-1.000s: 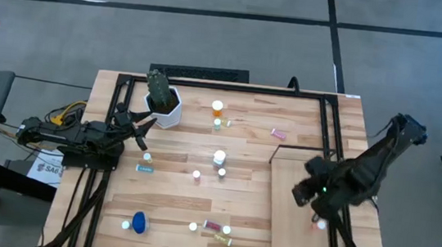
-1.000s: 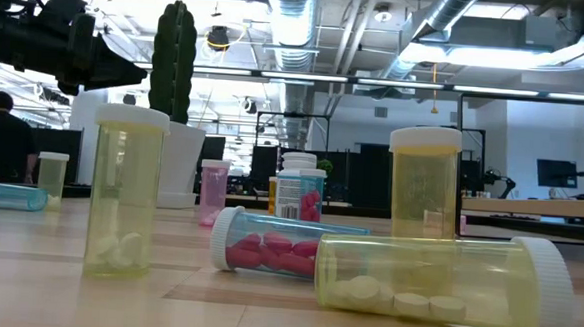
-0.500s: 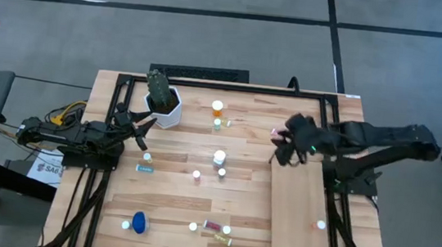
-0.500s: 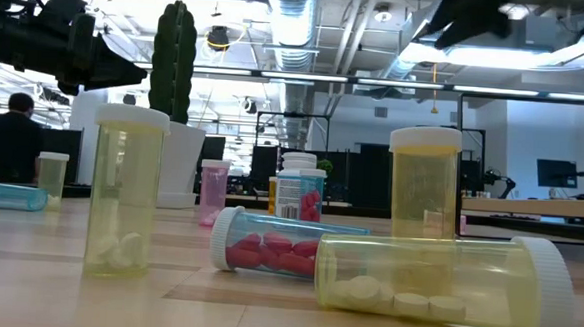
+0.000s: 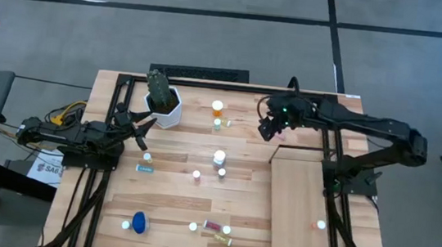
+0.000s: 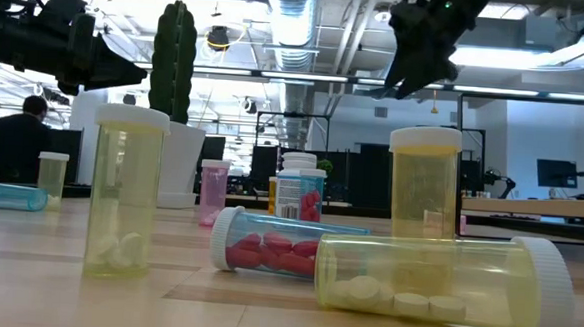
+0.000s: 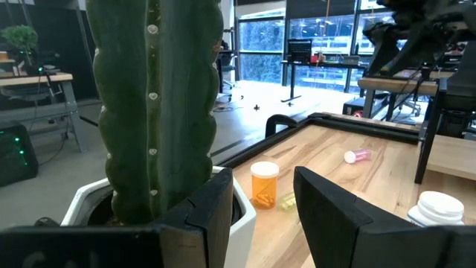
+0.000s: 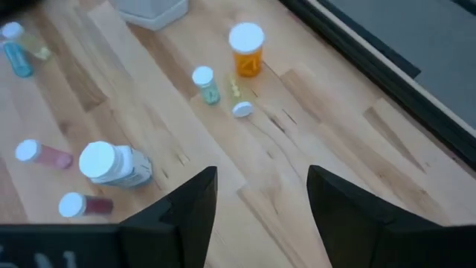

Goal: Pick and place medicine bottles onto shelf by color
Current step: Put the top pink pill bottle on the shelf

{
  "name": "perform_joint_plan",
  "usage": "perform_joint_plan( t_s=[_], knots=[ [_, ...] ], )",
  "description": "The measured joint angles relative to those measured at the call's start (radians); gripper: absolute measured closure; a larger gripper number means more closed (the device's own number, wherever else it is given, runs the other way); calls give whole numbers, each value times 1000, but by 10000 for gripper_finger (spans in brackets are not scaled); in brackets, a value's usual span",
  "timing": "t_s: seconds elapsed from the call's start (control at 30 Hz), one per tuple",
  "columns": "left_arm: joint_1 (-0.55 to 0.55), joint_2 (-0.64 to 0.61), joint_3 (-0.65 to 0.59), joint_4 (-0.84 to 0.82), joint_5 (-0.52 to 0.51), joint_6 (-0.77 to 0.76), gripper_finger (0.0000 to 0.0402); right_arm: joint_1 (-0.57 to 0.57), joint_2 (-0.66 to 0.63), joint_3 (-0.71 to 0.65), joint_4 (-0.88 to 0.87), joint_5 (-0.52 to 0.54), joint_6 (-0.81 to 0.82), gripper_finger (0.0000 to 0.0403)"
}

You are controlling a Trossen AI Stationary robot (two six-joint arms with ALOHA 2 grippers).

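Yellow-green bottle (image 6: 444, 287) on its side, cactus (image 6: 173, 62) behind.

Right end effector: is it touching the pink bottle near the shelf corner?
Apart. The right wrist view shows the right end effector open, with only bare table between its fingers.

- The right arm is stretched out across the far side of the counter, its right hand (image 5: 269, 127) held above it with the fingers (image 8: 190, 208) spread apart and nothing between them.
- The left arm is kept raised at the left edge, its left hand (image 5: 140, 128) parted and empty.
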State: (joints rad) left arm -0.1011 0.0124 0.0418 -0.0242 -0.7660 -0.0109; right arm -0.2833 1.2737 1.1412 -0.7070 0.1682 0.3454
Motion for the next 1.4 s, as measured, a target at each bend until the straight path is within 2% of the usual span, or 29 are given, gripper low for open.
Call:
perform_joint_plan(
  t_s=[0.43,0.97,1.1,1.3,1.4],
  knots=[
    [0,0,-1,8,0,55,267,8,8,0,7,-15,-18,168],
    [0,0,-2,36,33,-84,267,-16,7,0,-50,-14,29,168],
    [0,0,-2,41,-56,-83,267,-57,7,0,-60,-14,31,168],
    [0,0,-2,28,-212,-223,267,-100,7,60,-78,-12,-13,168],
    [0,0,-2,9,-233,-242,267,-100,7,100,-96,-10,-48,168]
  ],
)
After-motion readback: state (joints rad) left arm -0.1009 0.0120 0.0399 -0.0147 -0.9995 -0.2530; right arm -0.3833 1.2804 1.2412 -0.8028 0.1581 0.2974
